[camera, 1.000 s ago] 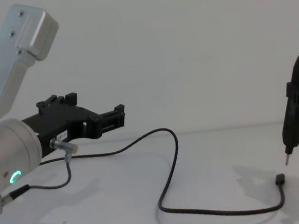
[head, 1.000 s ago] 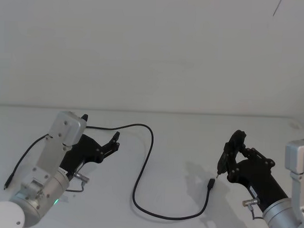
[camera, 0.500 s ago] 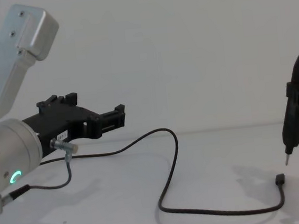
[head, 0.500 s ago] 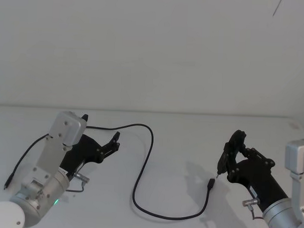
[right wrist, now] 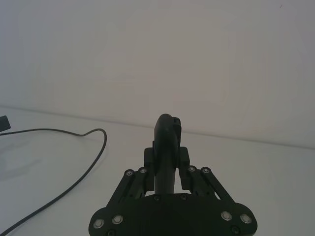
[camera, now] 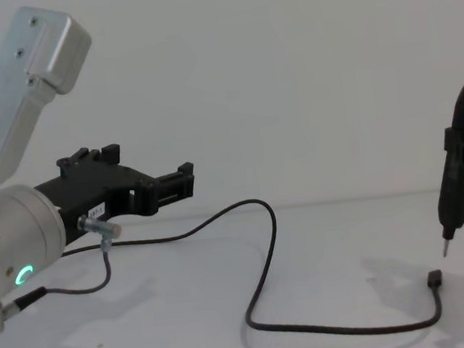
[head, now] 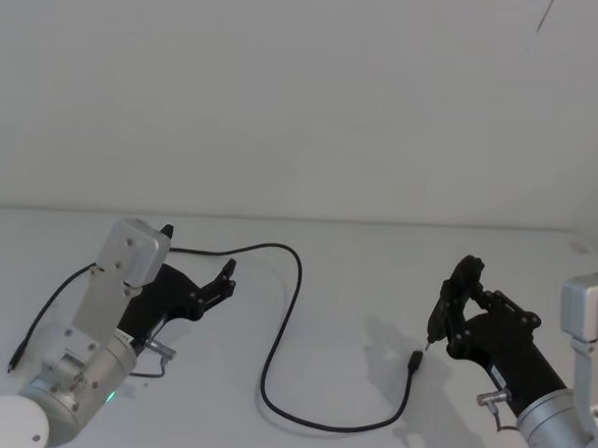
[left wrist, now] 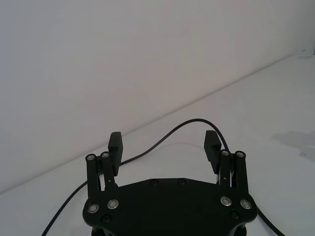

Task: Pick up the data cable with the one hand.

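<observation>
Here, at the left of the table [head: 356, 275], the left gripper [left wrist: 162, 141] hovers with fingers spread wide, just above the data cable [head: 299, 271]. The cable lies slack on the table and snakes right to its plug [camera: 434, 279]. Just above the plug, the right gripper [right wrist: 167, 156] pinches a slim pointed tool [camera: 453, 202], tip down.

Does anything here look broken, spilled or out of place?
Nothing stands out. The data cable lies in loose curves on the white table, its plug near the right gripper; the left gripper is open, near the cable's far stretch.
</observation>
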Available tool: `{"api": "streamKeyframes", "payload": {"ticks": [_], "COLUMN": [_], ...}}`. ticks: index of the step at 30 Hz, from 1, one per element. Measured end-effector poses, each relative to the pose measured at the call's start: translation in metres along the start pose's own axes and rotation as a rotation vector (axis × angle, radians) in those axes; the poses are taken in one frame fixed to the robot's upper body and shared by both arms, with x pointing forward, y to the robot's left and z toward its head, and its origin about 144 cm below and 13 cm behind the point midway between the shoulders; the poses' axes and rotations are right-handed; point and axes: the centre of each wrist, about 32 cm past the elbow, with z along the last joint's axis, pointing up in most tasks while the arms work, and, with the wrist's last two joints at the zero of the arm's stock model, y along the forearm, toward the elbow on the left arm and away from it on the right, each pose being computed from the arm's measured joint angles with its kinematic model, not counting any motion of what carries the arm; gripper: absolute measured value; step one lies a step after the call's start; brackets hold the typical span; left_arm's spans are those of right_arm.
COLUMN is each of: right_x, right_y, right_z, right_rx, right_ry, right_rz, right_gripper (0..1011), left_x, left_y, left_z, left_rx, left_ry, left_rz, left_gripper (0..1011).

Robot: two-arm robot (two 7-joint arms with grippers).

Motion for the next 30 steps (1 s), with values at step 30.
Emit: {"api": "streamKeyframes", "payload": {"ticks": [30], "right_x": [0.0], "right_y": [0.0], "right_z": [0.0], "right_rx": [0.0], "right_ry": [0.0], "right_rz": [0.0], "right_gripper": [279], "left_x": [0.0], "left_y": [0.0], "left_z": [0.0], "left_rx": [0.0], "left_ry": [0.0], "left_rz": [0.0], "left_gripper": [1001]}}
